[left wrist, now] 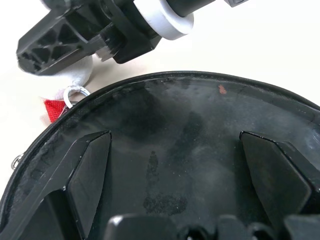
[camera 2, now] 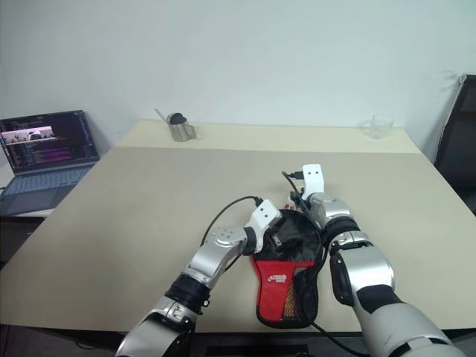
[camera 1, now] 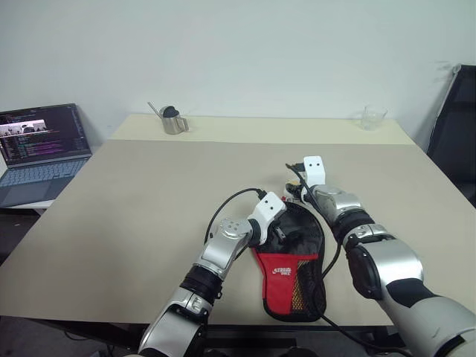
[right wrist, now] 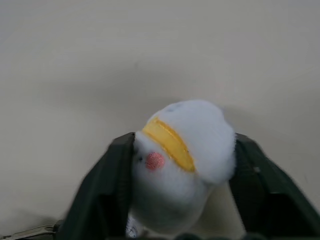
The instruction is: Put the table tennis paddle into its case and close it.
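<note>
The case (camera 1: 286,271) lies flat near the table's front edge, with its black round end away from me and its red logo panel and mesh pocket towards me. My left gripper (camera 1: 291,232) hovers open just above the round end. In the left wrist view its fingers (left wrist: 92,165) frame the case's own smooth black outer cover; the table tennis paddle is hidden. My right gripper (right wrist: 182,160) sits at the case's far edge, closing on a white plush ball (right wrist: 185,145) with a yellow band that hangs from the zip.
A laptop (camera 1: 41,149) stands open at the far left. A metal watering can (camera 1: 173,119) and a clear cup (camera 1: 373,117) stand along the back edge. A black chair (camera 1: 457,126) is at the right. A black cable (camera 1: 227,204) loops over my left wrist.
</note>
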Motion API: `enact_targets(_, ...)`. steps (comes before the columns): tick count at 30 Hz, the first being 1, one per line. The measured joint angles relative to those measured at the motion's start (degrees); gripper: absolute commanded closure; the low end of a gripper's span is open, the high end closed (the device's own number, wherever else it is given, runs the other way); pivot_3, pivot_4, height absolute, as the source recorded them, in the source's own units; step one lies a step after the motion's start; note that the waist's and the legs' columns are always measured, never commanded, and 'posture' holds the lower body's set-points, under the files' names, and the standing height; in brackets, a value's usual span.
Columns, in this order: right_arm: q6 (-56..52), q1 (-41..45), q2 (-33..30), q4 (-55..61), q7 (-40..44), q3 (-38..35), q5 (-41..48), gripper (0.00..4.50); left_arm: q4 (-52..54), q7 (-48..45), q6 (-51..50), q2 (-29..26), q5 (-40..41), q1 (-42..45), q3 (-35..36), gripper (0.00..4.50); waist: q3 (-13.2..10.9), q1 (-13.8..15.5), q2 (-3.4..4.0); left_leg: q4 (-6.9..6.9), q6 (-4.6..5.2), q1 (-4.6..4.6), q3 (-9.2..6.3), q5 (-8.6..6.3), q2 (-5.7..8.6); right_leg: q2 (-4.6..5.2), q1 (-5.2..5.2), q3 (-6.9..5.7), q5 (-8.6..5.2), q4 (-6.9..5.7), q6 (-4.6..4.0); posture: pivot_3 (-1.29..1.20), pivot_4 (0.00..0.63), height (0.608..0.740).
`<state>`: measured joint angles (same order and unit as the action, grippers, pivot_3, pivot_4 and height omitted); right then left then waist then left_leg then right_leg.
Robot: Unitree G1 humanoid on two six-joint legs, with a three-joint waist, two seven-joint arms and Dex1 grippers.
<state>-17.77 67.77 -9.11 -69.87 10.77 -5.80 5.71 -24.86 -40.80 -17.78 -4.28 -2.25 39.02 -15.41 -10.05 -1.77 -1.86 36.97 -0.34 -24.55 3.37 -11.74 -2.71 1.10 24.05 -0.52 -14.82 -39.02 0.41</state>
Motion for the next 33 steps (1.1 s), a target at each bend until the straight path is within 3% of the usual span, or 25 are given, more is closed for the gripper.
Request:
enact_targets(3,0.1,0.0,0.0,0.0,0.0,-0.2,0.0,3.77,0.0,0.0,-0.1,0.0,0.0,0.0,-0.1,0.0,0.0,0.0,0.0,0.0,0.0,0.01,0.0,0.0,0.0,0.0,0.0,0.0,0.0,0.0,0.0,0.0,0.15,0.74)
enact_targets(7,0.1,0.0,-0.2,0.0,0.2,-0.8,0.0,4.27,0.0,0.0,-0.1,0.0,0.0,0.1,-0.2,0.0,0.0,0.0,0.0,0.0,0.0,0.02,0.0,0.0,0.0,0.0,-0.02,0.0,0.0,0.0,0.0,0.0,0.15,0.74)
enact_targets(23,-2.6,-6.5,-10.0,8.5,4.9,0.7,-2.4,4.29,-0.5,-1.2,-0.5,1.1,0.1,0.4,-0.6,0.0,0.0,0.3,0.04,0.0,0.0,0.01,-0.02,0.0,0.05,0.02,-0.05,-0.01,-0.01,0.04,0.02,0.0,0.15,0.74)
enact_targets(33,-13.3,-17.9,-16.7,30.8,11.9,2.1,-2.1,4.29,-1.2,-1.5,-0.6,1.7,0.1,0.7,-1.3,0.0,0.1,1.0,0.14,0.0,0.0,0.01,-0.07,0.0,0.08,0.04,-0.09,-0.06,-0.14,0.08,0.25,0.0,0.15,0.74)
